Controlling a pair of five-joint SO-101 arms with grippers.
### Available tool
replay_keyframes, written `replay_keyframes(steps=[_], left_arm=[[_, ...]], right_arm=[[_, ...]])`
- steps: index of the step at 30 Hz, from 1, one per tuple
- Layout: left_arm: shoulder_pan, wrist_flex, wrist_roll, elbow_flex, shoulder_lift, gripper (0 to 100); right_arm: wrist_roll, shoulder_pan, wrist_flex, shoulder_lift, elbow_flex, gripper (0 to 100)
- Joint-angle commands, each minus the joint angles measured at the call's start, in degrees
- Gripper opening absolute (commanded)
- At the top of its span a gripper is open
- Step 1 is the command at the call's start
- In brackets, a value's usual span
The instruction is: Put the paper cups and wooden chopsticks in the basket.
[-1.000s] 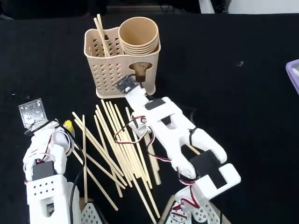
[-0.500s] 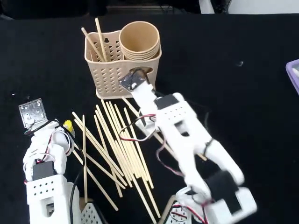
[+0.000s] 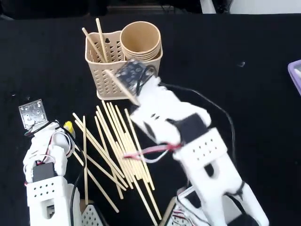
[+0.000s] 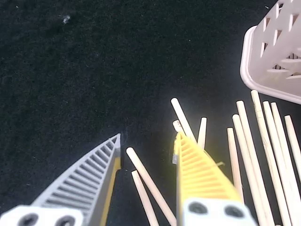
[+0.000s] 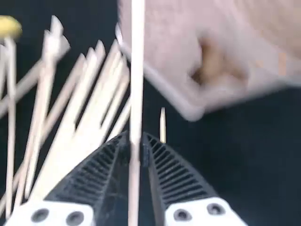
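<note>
Where it reached low by the basket [image 3: 101, 75], the right gripper [image 5: 134, 140] has risen — jaws clamped on one chopstick [image 5: 137, 70].

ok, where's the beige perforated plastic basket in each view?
High view: the beige perforated plastic basket stands at the table's far middle, with stacked paper cups inside.
Left wrist view: its rounded corner lies just past the loose chopsticks' tips.
Right wrist view: its blurred pale wall sits close behind the held wooden chopstick.
Shared landmark: the pile of loose wooden chopsticks on the black table.
</note>
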Motion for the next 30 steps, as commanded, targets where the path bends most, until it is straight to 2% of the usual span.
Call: replay_keyframes(steps=[1,9,17,22,30], left_arm=[[0.04,-0.70,0.00,-0.31,-0.70,19],[0.04,-0.70,0.00,-0.31,-0.70,19],[0.04,-0.79,0.00,-0.31,-0.70,19],[0.04,-0.97,0.00,-0.31,-0.70,19],[0.04,-0.97,0.00,-0.31,-0.70,19]], right_arm=[[0.44,-5.71,-9.05,-2.68,-6.20,1.1],[0.44,-7.30,-45.01,4.09,-7.16,1.1],[0.44,-7.30,-70.07,12.97,-7.34,1.1],[0.44,-7.30,-76.92,16.75,-8.13,1.1],[0.44,-3.96,-76.92,27.38,-10.68,1.1]])
